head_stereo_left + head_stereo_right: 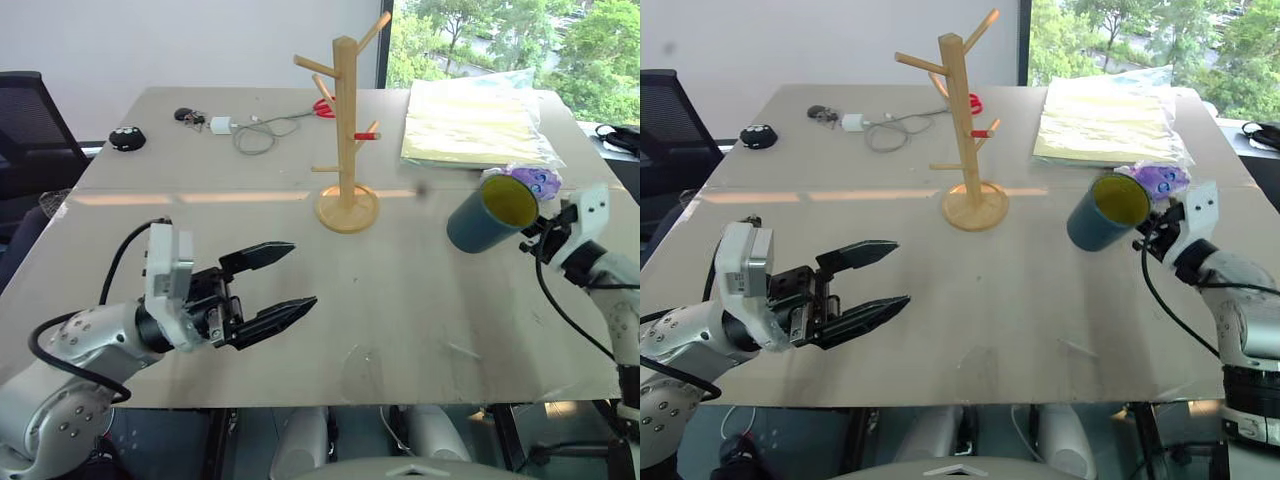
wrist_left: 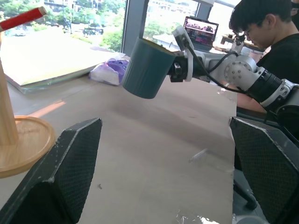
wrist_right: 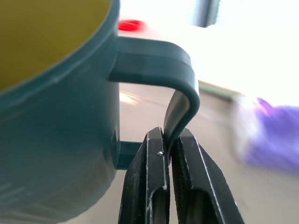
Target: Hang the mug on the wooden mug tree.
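The blue-teal mug (image 1: 488, 216), yellow-green inside, hangs tilted above the table to the right of the wooden mug tree (image 1: 345, 120). My right gripper (image 3: 169, 144) is shut on the mug's loop handle (image 3: 182, 88), its two black fingers pinching the strap. The mug tree stands on its round base (image 1: 347, 210) at the table's middle, with angled pegs and one red-tipped peg (image 1: 368, 135). My left gripper (image 1: 303, 275) is open over the near left of the table, holding nothing, and points toward the tree. The left wrist view shows the mug (image 2: 149, 70) held aloft by the other arm.
A plastic-wrapped stack of pale sheets (image 1: 470, 120) lies at the back right, with a purple packet (image 1: 535, 180) beside the mug. Red scissors (image 1: 323, 108), a charger with cable (image 1: 250, 130), keys and a black object (image 1: 127, 138) sit at the back. A person (image 2: 268, 32) sits beyond the right edge.
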Available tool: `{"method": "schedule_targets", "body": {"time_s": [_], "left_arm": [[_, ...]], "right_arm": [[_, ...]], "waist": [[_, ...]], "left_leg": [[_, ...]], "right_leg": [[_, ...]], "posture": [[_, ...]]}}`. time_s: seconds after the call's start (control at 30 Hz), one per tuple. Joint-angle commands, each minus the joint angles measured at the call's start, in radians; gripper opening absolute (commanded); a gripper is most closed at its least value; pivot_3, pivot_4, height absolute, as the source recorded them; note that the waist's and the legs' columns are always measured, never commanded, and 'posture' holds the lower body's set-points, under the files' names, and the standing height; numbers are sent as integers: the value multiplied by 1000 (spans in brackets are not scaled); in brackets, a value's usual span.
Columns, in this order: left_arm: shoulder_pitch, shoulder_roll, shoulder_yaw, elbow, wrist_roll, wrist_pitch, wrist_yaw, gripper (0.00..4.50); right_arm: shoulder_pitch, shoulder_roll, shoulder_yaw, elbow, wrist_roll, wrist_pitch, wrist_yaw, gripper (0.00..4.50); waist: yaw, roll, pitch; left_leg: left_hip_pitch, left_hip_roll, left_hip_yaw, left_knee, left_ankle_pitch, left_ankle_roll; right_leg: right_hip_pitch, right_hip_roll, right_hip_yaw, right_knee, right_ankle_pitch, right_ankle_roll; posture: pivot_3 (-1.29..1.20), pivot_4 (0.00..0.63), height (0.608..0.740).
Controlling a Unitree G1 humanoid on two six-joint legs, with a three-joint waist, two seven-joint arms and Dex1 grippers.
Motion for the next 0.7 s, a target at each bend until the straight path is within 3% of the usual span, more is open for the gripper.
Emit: {"method": "schedule_targets", "body": {"time_s": [0.03, 0.17, 0.37, 0.7], "left_arm": [[12, 32, 83, 52, -12, -24, -66, 4500], [18, 49, 131, 100, -23, -23, -104, 4500], [67, 45, 200, 81, -124, 19, -117, 4500], [162, 32, 323, 69, -152, 5, -119, 4500]], "right_arm": [[-156, -58, 95, -68, 14, 110, 53, 43], [-340, -70, 218, -57, -3, 234, 69, 43], [-541, 3, 324, 34, -39, 352, 41, 43], [-695, 120, 372, 186, -108, 322, 49, 43]], "waist": [[-3, 0, 0], [-2, -1, 1], [-1, -2, 1], [-4, -3, 1]], "left_leg": [[0, 0, 0, 0, 0, 0], [-1, 0, 0, -1, 0, 0], [-10, 0, 0, -1, 3, -4], [-17, 0, 0, -2, 3, -5]], "right_leg": [[0, 0, 0, 0, 0, 0], [-2, 0, -1, 0, 0, 0], [-9, -2, -1, -1, 0, 0], [-16, -2, -3, 0, 3, 3]], "posture": [[0, 150, 740], [0, 150, 740], [0, 150, 740], [0, 150, 740]]}}
